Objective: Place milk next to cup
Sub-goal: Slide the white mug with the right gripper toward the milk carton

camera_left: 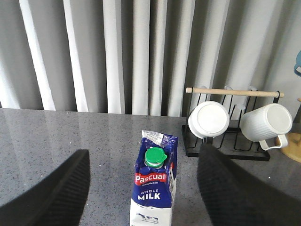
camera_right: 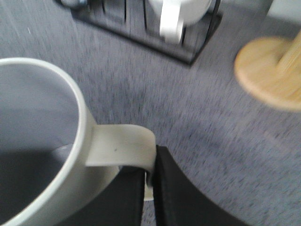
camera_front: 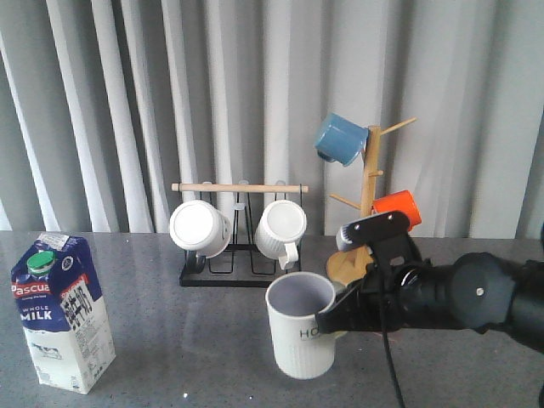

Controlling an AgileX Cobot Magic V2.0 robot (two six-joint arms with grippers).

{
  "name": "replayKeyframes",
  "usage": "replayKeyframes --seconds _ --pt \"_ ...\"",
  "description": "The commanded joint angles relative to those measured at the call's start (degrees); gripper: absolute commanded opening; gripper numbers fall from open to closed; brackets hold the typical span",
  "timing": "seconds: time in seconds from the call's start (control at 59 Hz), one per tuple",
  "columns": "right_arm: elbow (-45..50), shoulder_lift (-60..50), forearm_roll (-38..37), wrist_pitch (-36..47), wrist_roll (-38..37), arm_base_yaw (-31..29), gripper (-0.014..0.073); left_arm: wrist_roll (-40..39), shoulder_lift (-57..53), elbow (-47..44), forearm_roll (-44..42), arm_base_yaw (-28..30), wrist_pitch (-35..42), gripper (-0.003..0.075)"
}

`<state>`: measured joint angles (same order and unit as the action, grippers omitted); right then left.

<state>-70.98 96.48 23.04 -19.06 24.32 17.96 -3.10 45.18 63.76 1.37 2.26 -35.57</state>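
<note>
The milk (camera_front: 61, 310) stands upright at the front left of the grey table (camera_front: 187, 357), green cap on top. In the left wrist view the milk (camera_left: 154, 188) stands ahead of my left gripper (camera_left: 146, 151), whose fingers (camera_left: 56, 193) are spread wide and open, touching nothing. The cup (camera_front: 300, 323), cream-white with a grey inside, is upright at the table's front centre. My right gripper (camera_front: 342, 311) is shut on its handle (camera_right: 123, 146) from the right, and the right wrist view shows my right gripper (camera_right: 150, 165) with both jaws pinching that handle beside the cup (camera_right: 42, 141).
A black wire rack (camera_front: 212, 274) with a wooden bar holds two white ribbed mugs (camera_front: 200, 228) behind the cup. A wooden mug tree (camera_front: 369, 195) at the back right carries a blue mug (camera_front: 340, 138) and an orange mug (camera_front: 398, 204). Grey curtains hang behind.
</note>
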Motion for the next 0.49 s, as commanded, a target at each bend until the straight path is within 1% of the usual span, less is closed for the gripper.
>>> replayKeyframes --seconds 0.0,0.187,0.271,0.39,0.475 --pt "-1.55 0.86 0.53 1.41 -0.89 0.02 -0.0004 -0.03 0.20 1.78 0.57 -0.16 4.28 0.0464" --pt "-1.55 3.49 0.45 -3.00 -0.76 0.13 0.0014 -0.03 0.20 1.78 0.57 -0.16 4.28 0.0464" --pt "-1.61 3.49 0.45 -4.40 -0.76 0.06 0.0053 -0.03 0.20 1.78 0.57 -0.16 4.28 0.0464" --pt "-1.61 3.49 0.45 -6.30 -0.76 0.06 0.0158 -0.03 0.20 1.78 0.57 -0.16 4.16 0.0464" --pt "-1.61 3.49 0.32 -7.62 -0.82 0.06 0.0262 -0.03 0.20 1.78 0.57 -0.16 3.94 0.0464"
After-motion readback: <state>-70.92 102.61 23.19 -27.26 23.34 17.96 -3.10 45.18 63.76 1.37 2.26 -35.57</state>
